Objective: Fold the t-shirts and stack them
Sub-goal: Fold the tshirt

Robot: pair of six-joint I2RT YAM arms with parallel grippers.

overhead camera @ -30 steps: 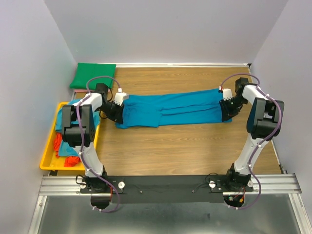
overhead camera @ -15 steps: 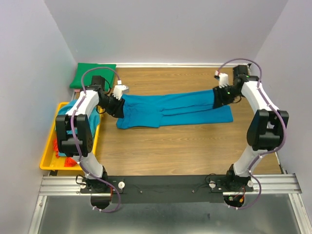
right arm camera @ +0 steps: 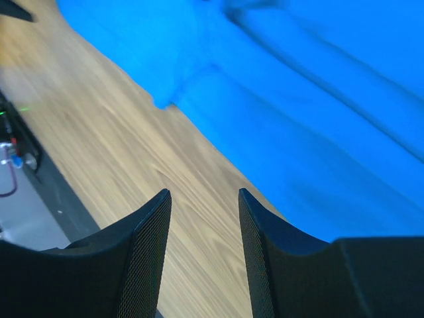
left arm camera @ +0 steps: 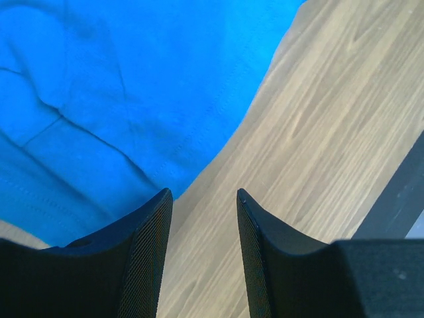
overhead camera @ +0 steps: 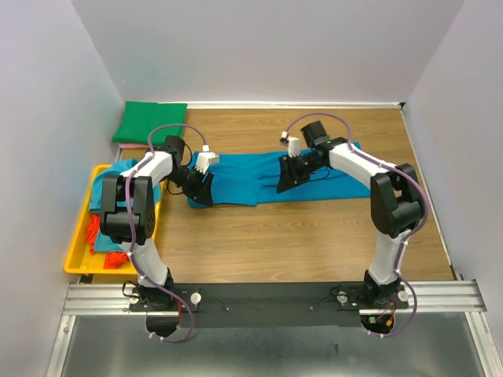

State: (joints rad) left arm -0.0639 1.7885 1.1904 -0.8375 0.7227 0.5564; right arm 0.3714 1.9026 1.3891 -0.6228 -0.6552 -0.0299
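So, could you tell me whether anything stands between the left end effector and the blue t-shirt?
Nothing visible does: the open left end effector sits over the edge of the blue t-shirt, with only cloth and table beneath.

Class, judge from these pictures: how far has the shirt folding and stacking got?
Done: one folded green shirt lies in the far left corner. In hand: the blue t-shirt lies as a long strip, with left pincer and right pincer open above it, gripping nothing. Left: its crosswise folds, stacking, and the clothes in the yellow tray.
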